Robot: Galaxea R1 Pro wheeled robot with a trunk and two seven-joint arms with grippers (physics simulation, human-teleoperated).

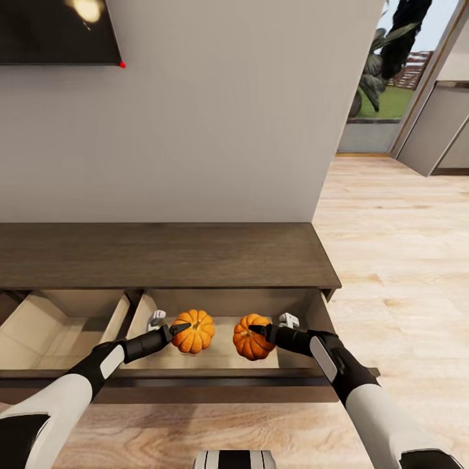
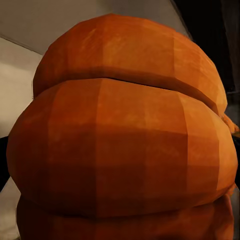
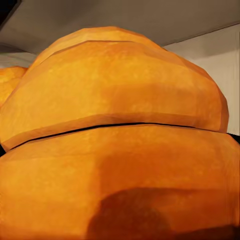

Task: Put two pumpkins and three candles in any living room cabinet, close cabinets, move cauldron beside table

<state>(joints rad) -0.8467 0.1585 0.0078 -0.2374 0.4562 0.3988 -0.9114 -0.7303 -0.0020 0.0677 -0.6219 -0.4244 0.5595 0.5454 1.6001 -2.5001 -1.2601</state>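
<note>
The long dark-brown cabinet [image 1: 163,255] stands against the wall with two pale drawers pulled out. Both pumpkins hang inside the right-hand drawer [image 1: 215,303]. My left gripper [image 1: 184,327] is shut on the left pumpkin [image 1: 195,332], which looms close in the left wrist view [image 2: 120,145]. My right gripper [image 1: 256,330] is shut on the right pumpkin [image 1: 251,340], large in the right wrist view [image 3: 120,125], with the other pumpkin [image 3: 7,82] beside it. The pumpkins are a short gap apart. The cauldron, candles and table are out of view.
The left drawer [image 1: 58,326] is open too. Two small white parts of my grippers' wrists show at the right drawer. A wall TV [image 1: 58,29] hangs above the cabinet. Wood floor [image 1: 397,260] stretches right toward the glass patio doors [image 1: 381,85].
</note>
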